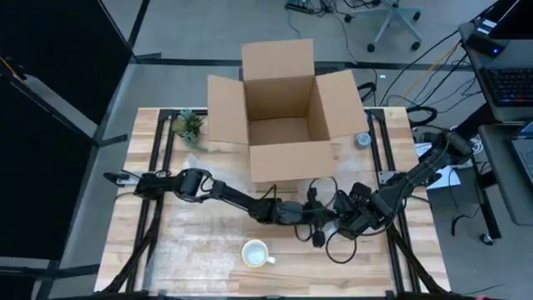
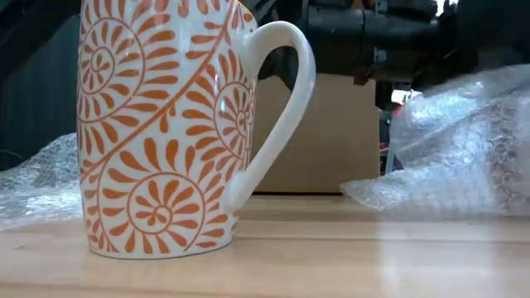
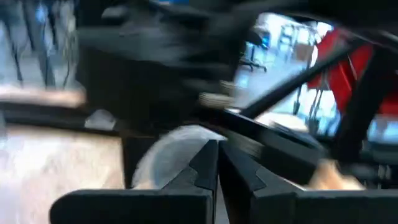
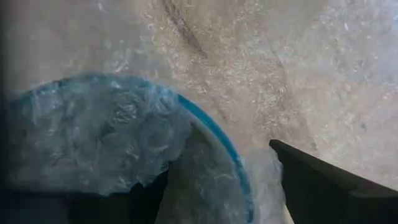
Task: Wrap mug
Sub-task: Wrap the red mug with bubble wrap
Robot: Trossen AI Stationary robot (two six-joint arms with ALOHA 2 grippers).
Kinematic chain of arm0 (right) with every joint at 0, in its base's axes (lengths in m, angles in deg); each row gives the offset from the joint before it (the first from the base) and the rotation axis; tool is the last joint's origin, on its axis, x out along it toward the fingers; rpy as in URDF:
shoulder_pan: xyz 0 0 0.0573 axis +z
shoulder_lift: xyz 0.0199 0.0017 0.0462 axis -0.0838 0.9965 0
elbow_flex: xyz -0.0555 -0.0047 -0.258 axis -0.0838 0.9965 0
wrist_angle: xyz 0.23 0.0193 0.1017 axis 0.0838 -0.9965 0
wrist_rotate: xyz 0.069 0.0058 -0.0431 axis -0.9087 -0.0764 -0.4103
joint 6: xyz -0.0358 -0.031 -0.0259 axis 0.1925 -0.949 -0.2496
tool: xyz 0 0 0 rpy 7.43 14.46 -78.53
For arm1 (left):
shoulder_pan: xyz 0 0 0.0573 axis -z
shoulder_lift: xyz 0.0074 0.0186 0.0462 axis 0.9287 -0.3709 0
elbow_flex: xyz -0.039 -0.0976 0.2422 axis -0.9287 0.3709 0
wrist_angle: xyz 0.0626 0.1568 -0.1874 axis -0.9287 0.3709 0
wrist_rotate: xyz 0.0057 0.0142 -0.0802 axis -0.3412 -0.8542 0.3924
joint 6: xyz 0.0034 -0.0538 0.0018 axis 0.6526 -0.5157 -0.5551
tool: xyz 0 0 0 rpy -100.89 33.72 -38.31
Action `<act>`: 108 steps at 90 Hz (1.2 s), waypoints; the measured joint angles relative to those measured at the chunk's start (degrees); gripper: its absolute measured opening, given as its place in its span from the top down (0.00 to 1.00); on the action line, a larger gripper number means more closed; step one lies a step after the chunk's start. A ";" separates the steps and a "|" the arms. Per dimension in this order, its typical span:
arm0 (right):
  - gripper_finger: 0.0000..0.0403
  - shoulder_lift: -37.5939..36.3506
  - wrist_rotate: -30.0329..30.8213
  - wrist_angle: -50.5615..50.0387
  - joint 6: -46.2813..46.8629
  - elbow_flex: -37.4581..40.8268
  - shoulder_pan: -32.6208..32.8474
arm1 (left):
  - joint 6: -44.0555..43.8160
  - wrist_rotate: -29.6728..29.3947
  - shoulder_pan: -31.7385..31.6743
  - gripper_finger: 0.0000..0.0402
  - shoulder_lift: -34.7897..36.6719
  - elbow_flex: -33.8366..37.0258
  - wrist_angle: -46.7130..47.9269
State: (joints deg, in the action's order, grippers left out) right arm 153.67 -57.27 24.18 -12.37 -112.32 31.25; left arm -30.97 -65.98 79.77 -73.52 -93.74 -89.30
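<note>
A white mug with orange leaf scrolls [image 2: 157, 132] stands upright on its base near the table's front edge [image 1: 256, 252], with no gripper on it. Clear bubble wrap [image 2: 464, 149] lies crumpled on the table behind it. My two grippers meet at the table's middle, in front of the box. My left gripper [image 1: 310, 218] is shut, with a fold of wrap at its tips [image 3: 217, 163]. My right gripper [image 1: 333, 227] points down, open [image 4: 186, 180], over a blue-rimmed round thing [image 4: 211, 134] covered in bubble wrap [image 4: 112, 137]. One finger [image 4: 323, 183] stands just outside that rim. My left gripper pinches a pale fold of the bubble wrap [image 3: 171, 152] between its two fingertips. The view is blurred, so I cannot tell whether it holds one layer or several. I cannot tell whether my right gripper touches the wrapped blue rim.
An open cardboard box [image 1: 281, 108] stands at the far middle, its near flap hanging toward the grippers. A small plant [image 1: 190, 125] sits to the box's left and a tape roll [image 1: 363, 140] to its right. Black cables [image 1: 340, 248] loop beside the grippers.
</note>
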 joint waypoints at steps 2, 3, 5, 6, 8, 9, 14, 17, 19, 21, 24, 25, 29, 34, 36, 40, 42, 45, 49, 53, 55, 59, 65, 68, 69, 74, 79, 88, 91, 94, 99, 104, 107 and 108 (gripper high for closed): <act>0.36 0.03 -0.36 0.52 -0.61 0.02 0.02 | -1.36 0.32 -0.33 1.00 -0.19 0.00 0.53; 0.36 0.04 -0.48 0.75 -0.96 0.02 0.02 | -1.77 0.59 -0.49 1.00 -0.33 0.00 0.71; 0.36 0.04 -0.53 0.97 -1.37 0.02 0.02 | -2.07 1.07 -0.72 1.00 -0.63 0.00 1.01; 0.36 0.04 -0.48 1.04 -1.47 0.02 0.02 | -2.11 1.22 -0.82 1.00 -0.77 0.00 1.10; 0.36 0.04 -0.36 1.17 -1.79 0.02 0.00 | -2.01 1.37 -0.99 1.00 -1.02 0.00 0.99; 0.36 0.03 -0.29 1.19 -1.91 0.02 -0.01 | -1.93 1.44 -1.06 1.00 -1.10 0.00 1.02; 0.36 0.02 -0.61 1.18 -2.15 0.02 0.00 | -1.18 1.99 -0.88 1.00 -1.45 -0.07 0.82; 0.36 0.02 -0.81 1.13 -2.18 0.02 0.02 | -0.70 2.12 -0.62 1.00 -1.53 -0.11 0.75; 0.36 0.02 -0.92 1.05 -2.21 0.02 0.04 | -0.37 2.17 -0.45 1.00 -1.59 -0.11 0.78; 0.36 -0.01 -1.03 1.06 -2.25 0.02 0.06 | 0.00 2.19 -0.28 1.00 -1.65 -0.13 0.75; 0.36 -0.02 -1.51 1.07 -2.41 0.02 0.09 | 1.03 2.25 -0.06 1.00 -1.76 -0.13 0.59; 0.36 -0.02 -1.80 1.05 -2.44 0.02 0.09 | 1.36 2.25 0.00 1.00 -1.77 -0.13 0.57; 0.36 -0.03 -3.10 0.92 -2.79 0.00 0.04 | 3.14 2.39 0.16 1.00 -1.82 -0.15 0.60; 0.36 -0.19 -4.71 -0.41 -3.29 -0.42 -0.02 | 4.90 2.51 0.31 1.00 -1.82 -0.15 0.75; 0.36 -0.25 -5.14 -1.17 -3.43 -0.73 -0.02 | 5.23 2.55 0.40 1.00 -1.82 -0.15 0.76; 0.36 -0.58 -6.01 -2.66 -3.52 -1.64 0.03 | 5.46 2.59 0.48 1.00 -1.82 -0.15 0.63; 0.36 -0.84 -6.25 -3.41 -3.58 -2.11 0.04 | 5.48 2.60 0.49 1.00 -1.83 -0.15 0.52; 0.36 -1.25 -6.60 -4.68 -3.59 -2.93 0.07 | 5.46 2.61 0.49 1.00 -1.84 -0.15 0.46; 0.36 -1.76 -6.82 -6.35 -3.70 -4.24 0.04 | 5.58 2.64 0.49 1.00 -1.84 -0.15 0.56; 0.36 -2.25 -6.71 -8.14 -3.89 -5.65 0.04 | 5.59 2.64 0.49 1.00 -1.84 -0.15 0.70; 0.36 -2.57 -6.65 -9.08 -3.93 -6.34 0.04 | 5.45 2.64 0.49 1.00 -1.84 -0.15 0.80; 0.36 -3.27 -6.40 -11.21 -3.94 -7.75 0.00 | 5.14 2.64 0.49 1.00 -1.84 -0.15 0.81; 0.36 -4.14 -6.25 -14.13 -3.89 -9.76 0.00 | 5.39 2.64 0.49 1.00 -1.84 -0.15 0.68; 0.36 -4.59 -6.23 -15.47 -3.89 -10.74 0.00 | 5.57 2.64 0.49 1.00 -1.86 -0.15 0.65; 0.36 -4.76 -6.24 -15.92 -3.91 -11.06 0.03 | 5.60 2.64 0.49 1.00 -1.86 -0.15 0.66; 0.36 -5.57 -6.22 -17.85 -3.93 -12.78 0.21 | 5.47 2.64 0.49 1.00 -1.86 -0.15 0.67; 0.36 -6.60 -6.15 -18.75 -4.14 -14.37 0.47 | 5.20 2.64 0.49 1.00 -1.88 -0.15 0.61; 0.36 -8.00 -8.98 -17.51 -5.85 -16.43 1.14 | 5.19 2.64 0.49 1.00 -1.89 -0.15 0.60; 0.36 -8.22 -10.69 -16.80 -6.44 -17.18 1.69 | 5.18 2.64 0.49 1.00 -1.90 -0.15 0.60; 0.36 -8.42 -11.78 -15.98 -6.78 -17.81 2.31 | 5.18 2.64 0.49 1.00 -1.91 -0.15 0.60; 0.36 -8.63 -12.34 -13.93 -7.20 -18.38 3.44 | 5.19 2.64 0.49 1.00 -1.91 -0.15 0.57; 0.36 -8.66 -12.39 -10.73 -7.75 -18.47 4.80 | 5.20 2.65 0.48 1.00 -1.93 -0.14 0.44; 0.36 -8.54 -12.35 -8.81 -8.02 -18.47 5.80 | 5.18 2.64 0.47 1.00 -1.93 -0.13 0.35; 0.36 -8.48 -12.26 -8.20 -8.15 -18.47 6.12 | 5.18 2.64 0.46 1.00 -1.93 -0.13 0.34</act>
State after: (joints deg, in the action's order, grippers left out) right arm 145.19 -69.53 15.99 -20.52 -130.79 37.37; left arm -25.79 -63.34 80.23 -75.45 -93.87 -88.96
